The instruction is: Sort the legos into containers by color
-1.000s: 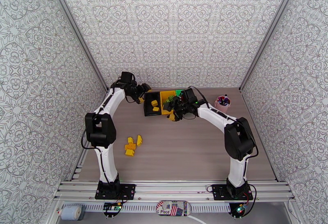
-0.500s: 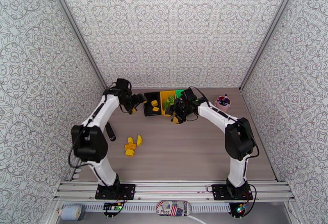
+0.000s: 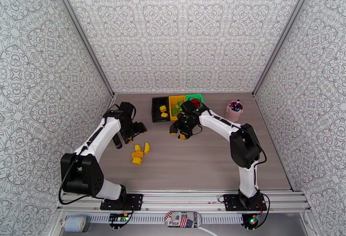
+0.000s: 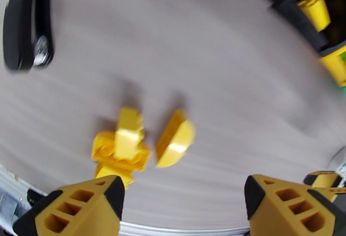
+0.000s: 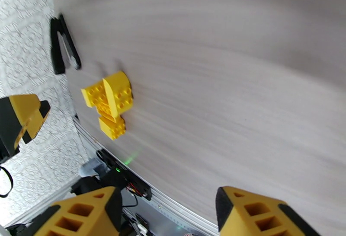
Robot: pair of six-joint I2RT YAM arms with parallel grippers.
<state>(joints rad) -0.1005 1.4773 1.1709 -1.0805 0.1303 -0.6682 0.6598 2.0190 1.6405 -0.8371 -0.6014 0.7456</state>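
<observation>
Top view: my left pincer (image 3: 135,129) hangs over the wooden surface (image 3: 207,163), near a heap of yellow legos (image 3: 139,152). My right pincer (image 3: 179,130) sits just in front of the black bin (image 3: 154,110), yellow bin (image 3: 176,97) and green bin (image 3: 190,96).

Left wrist view: pincer wide, empty, heap lying beyond the fingertips, blurred.

Right wrist view: pincer wide, seemingly empty; heap well off to the left.

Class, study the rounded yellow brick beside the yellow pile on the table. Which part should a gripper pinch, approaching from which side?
Pinch the rounded yellow brick across its two flat side faces, coming straight down from above. It seems to lie tipped on edge, slightly apart from the pile, so a finger probably fits each side; the curved face would likely slip.
</observation>
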